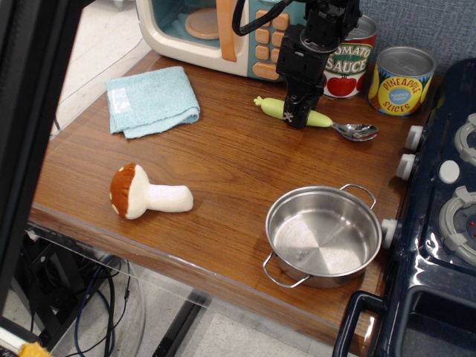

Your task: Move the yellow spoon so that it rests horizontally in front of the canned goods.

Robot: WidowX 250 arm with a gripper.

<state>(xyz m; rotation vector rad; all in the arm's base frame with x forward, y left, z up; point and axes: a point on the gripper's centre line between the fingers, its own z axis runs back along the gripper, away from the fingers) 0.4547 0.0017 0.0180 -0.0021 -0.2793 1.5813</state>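
The yellow spoon (320, 119) lies almost horizontally on the wooden table, just in front of the Tomato Sauce can (346, 56). Its silver bowl (358, 132) points right, toward the Pineapple Slices can (400, 80). My gripper (296, 116) comes down from above, and its black fingers are closed around the middle of the pale yellow-green handle. The handle sticks out on both sides of the fingers. The spoon looks to be at table level.
A toy microwave (223, 30) stands at the back, left of the cans. A folded blue cloth (152, 100) lies at the back left. A plush mushroom (149, 193) lies front left and a steel two-handled pot (323, 234) front right. A dark toy stove (446, 208) borders the right edge.
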